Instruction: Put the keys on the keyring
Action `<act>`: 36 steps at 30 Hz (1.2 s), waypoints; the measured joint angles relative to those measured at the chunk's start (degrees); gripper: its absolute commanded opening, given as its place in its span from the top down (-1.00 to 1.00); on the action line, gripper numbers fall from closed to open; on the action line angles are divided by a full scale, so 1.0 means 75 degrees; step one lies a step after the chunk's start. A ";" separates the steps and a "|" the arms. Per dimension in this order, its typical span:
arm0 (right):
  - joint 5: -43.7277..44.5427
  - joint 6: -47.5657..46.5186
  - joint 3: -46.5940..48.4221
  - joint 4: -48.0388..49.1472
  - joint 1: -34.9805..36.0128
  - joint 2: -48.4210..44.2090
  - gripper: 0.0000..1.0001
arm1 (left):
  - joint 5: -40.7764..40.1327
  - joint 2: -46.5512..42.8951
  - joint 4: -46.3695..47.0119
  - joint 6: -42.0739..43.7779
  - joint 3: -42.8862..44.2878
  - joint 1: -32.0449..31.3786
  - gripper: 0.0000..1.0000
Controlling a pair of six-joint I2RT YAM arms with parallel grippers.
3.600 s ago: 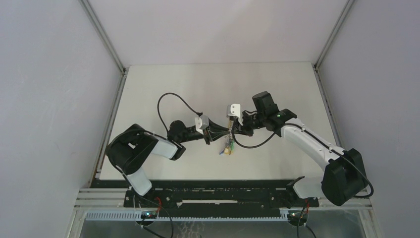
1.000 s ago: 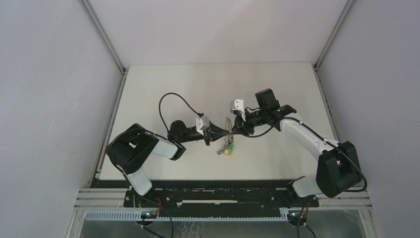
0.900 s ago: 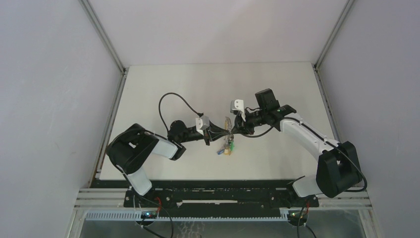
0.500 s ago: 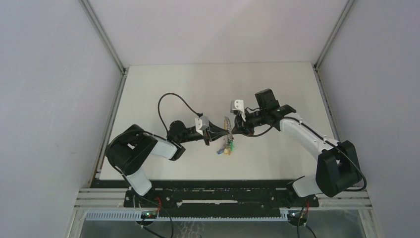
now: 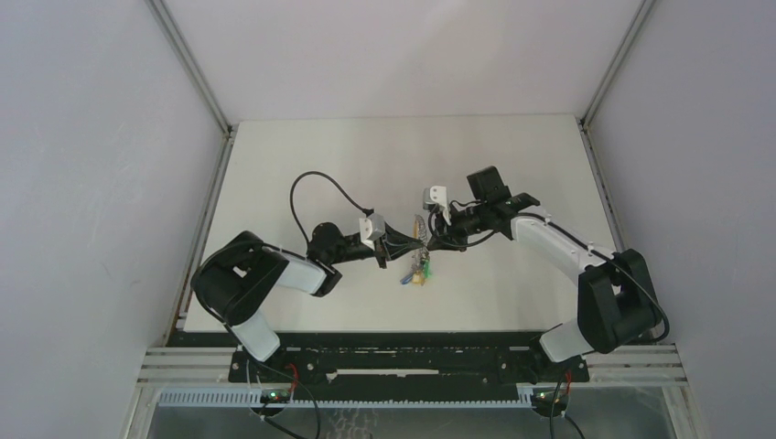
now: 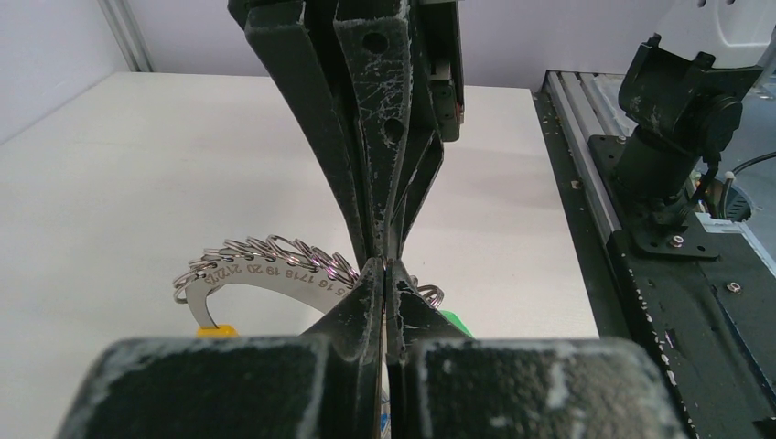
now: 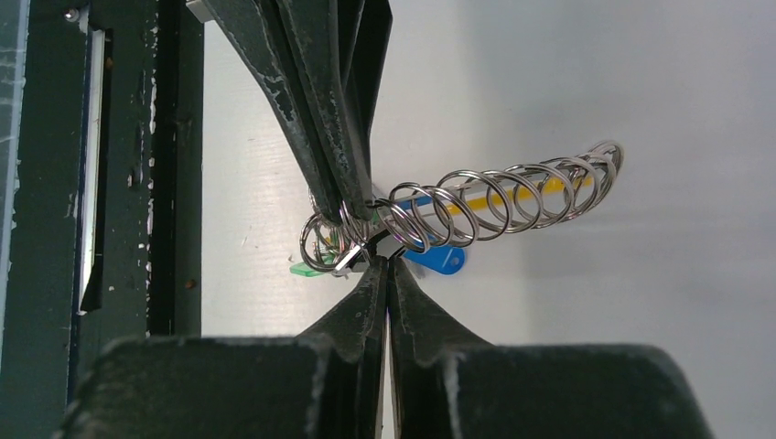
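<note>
Item: silvery metal keyring [image 7: 476, 203] w/ yellow-orange curved band, held off white table [image 5: 302, 165] at centre; L gripper [image 6: 384, 274] clamped on its ring end, R gripper [image 7: 385, 267] shut there, so threading prob. underway; small black-headed key not discernible.

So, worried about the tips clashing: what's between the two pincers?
The keyring: its end coils sit between the left pincer and the right pincer, both shut. The right wrist view shows it.

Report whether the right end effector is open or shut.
Shut. The right wrist view shows the right end effector with dark fingers meeting, no gap, beside the silvery coiled keyring.
</note>
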 measured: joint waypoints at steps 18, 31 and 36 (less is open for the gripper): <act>-0.0315 0.0082 -0.0702 0.0708 -0.0259 -0.0851 0.45 | 0.0015 -0.0012 0.0000 0.0064 0.0000 0.0000 1.00; -0.0632 0.0006 -0.0673 0.0962 -0.0216 -0.0632 0.66 | 0.0026 -0.0012 0.0000 0.0061 0.0000 0.0000 1.00; -0.0679 -0.0070 -0.0659 0.0892 -0.0192 -0.0510 0.71 | 0.0035 -0.0012 0.0000 0.0061 0.0000 0.0000 1.00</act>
